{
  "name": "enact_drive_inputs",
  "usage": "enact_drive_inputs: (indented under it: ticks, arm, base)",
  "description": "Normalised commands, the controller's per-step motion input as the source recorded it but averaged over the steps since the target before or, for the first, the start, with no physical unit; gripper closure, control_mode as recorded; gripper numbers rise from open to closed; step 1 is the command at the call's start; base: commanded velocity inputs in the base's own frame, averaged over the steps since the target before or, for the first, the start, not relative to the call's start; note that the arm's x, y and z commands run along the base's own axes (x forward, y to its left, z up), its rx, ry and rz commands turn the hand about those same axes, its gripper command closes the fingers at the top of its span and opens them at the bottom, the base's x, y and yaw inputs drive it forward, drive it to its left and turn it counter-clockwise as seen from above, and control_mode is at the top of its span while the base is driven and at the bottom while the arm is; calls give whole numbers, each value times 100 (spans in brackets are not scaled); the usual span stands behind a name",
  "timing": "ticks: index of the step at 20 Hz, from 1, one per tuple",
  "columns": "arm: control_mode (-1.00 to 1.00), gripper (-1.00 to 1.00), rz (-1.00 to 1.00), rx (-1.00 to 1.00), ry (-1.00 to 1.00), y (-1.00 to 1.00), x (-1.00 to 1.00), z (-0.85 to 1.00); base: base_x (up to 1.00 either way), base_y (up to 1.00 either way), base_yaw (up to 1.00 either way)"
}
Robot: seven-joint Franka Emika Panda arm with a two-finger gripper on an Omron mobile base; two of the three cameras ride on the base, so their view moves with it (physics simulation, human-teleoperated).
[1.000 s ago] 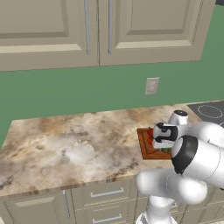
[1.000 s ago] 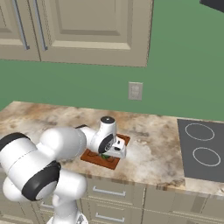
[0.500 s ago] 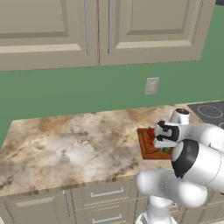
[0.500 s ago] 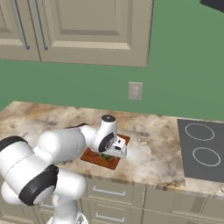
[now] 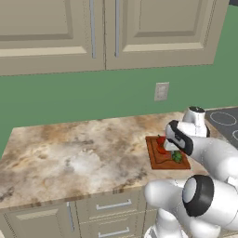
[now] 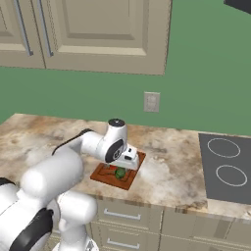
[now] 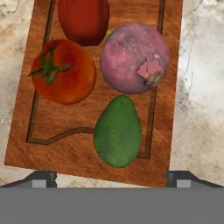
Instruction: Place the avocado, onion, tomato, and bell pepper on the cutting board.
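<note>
Four foods lie together on the cutting board (image 7: 26, 127), which slants across most of the hand view, its groove tracing a line just inside its rim. In the left base view the cutting board (image 5: 155, 160) sits right of centre on the marbled countertop (image 5: 74, 153), partly behind the white arm; in the right base view the cutting board (image 6: 103, 175) lies at centre, under the hand.

Going by size in the hand view, the onion (image 7: 133, 59) comes first after the board, a pinkish-purple ball at upper right of centre, overlapping the groove on the right. The tomato (image 7: 63, 72) follows, at left of centre, orange-red with a green star of leaves. The two are close together with a narrow strip of wood between them. The avocado (image 7: 118, 133) lies lengthwise at lower centre, just beneath the onion, its blunt end across the groove toward the near rim. The bell pepper (image 7: 83, 19) is cut off by the top edge, just above the tomato.

Released and spread wide, the gripper (image 7: 111, 178) grasps nothing; its two dark fingertips (image 7: 41, 178) stand at the lower left and lower right, at the board's near edge, with the avocado just above the gap between them.
</note>
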Motion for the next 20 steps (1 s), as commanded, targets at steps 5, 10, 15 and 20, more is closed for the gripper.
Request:
enact_drive_inputs:
  ticks: [5,10,15,20]
  arm:
    - [-100,-100,2,0,-12,6,-43,79]
    - [-100,-100,3,0,-20,9,-63,84]
    - [-100,-100,2,0,-20,1,-52,74]
    - [-100,-100,0,0,-4,0,-18,8]
  base:
    - [0,0,0]
    - [0,0,0]
    - [0,0,0]
    - [0,0,0]
